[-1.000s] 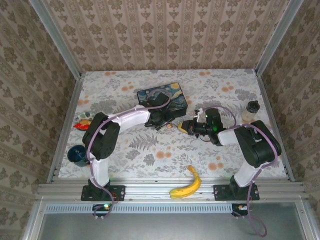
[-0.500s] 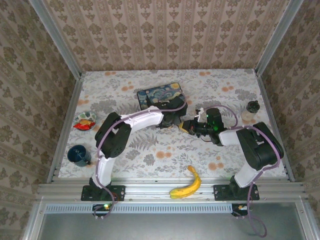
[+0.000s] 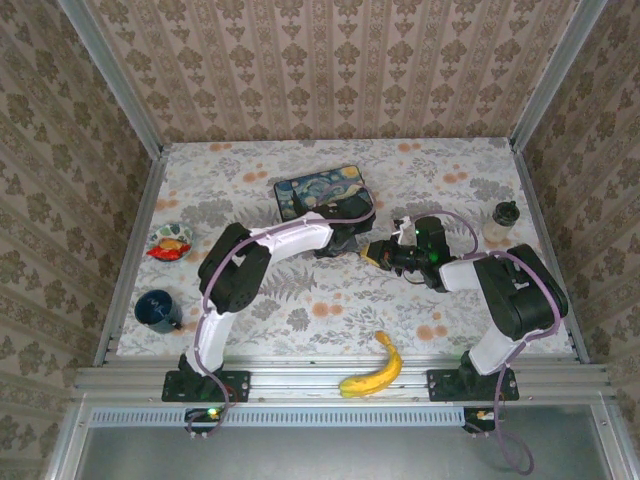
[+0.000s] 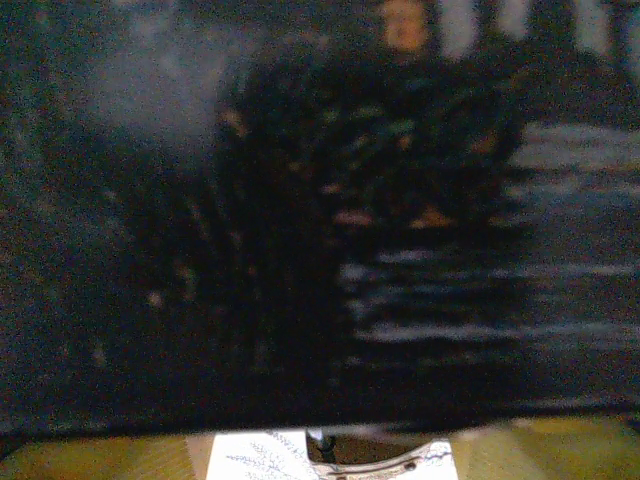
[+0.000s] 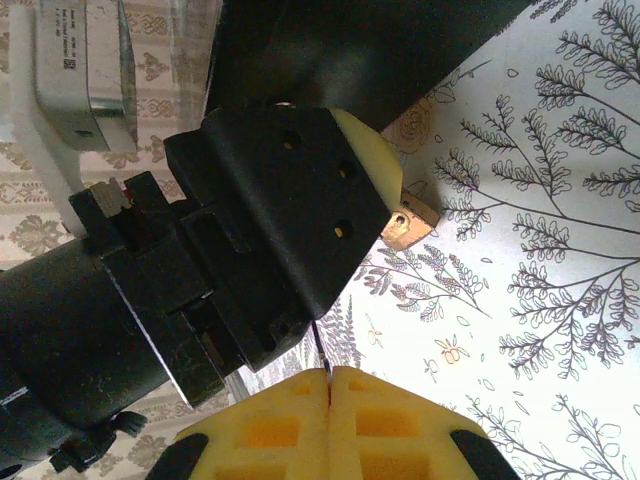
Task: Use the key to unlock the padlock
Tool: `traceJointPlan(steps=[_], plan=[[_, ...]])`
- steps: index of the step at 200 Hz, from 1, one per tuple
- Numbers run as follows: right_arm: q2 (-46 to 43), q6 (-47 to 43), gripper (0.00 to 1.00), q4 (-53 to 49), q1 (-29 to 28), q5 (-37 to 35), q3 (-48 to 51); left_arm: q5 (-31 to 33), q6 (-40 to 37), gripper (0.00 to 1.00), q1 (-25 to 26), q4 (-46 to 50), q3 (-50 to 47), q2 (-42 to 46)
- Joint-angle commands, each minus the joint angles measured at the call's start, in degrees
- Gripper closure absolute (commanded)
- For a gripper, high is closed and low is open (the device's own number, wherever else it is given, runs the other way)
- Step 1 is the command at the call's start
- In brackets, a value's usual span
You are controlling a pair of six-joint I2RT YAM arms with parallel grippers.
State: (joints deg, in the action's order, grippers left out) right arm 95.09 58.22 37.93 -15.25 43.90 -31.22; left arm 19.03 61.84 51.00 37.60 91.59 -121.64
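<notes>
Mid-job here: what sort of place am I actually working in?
Probably a staged robot test cell, not a real room: wallpaper-patterned panels held in aluminium framing box in a floral-covered table, with household props laid out such as a banana and a painted tin.

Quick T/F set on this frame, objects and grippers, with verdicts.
1. The banana lies at the near edge, between the arm bases. True.
2. The right gripper is wide open. False: its jaws are shut.
3. The padlock sits on top of the painted tin. False: it is off the tin, close by the left gripper.
4. The blue cup stands at the table's left side. True.
</notes>
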Motion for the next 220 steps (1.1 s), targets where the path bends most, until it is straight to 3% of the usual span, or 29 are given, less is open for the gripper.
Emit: traceJointPlan(steps=[1,131,176,196,220], plan=[[0.8,-0.5,1.00,2.2,0.3,1.2,0.3,2.9,-1.3,0.42,1.2,3.0,2.1,-1.6],[1.4,0.7,1.00,3.3,0.3,1.5,0.4,-0.9,1.0,0.64,1.4,1.2,0.7,-3.1],[1.1,0.2,1.00,3.0,0.4,1.0,1.2,-3.4,1.1,0.81,1.2,-1.2,-1.5,-1.7],[0.0,-1.2,1.00,3.1,0.2,-0.1,2.6,-6.5,1.1,0.90,0.6,-4.0,-4.0,0.8],[-1.4,-2.8,1.00,3.5,0.0,-2.3,5.1,-12.3,1.7,0.91,-0.4,-6.9,-6.6,4.3]])
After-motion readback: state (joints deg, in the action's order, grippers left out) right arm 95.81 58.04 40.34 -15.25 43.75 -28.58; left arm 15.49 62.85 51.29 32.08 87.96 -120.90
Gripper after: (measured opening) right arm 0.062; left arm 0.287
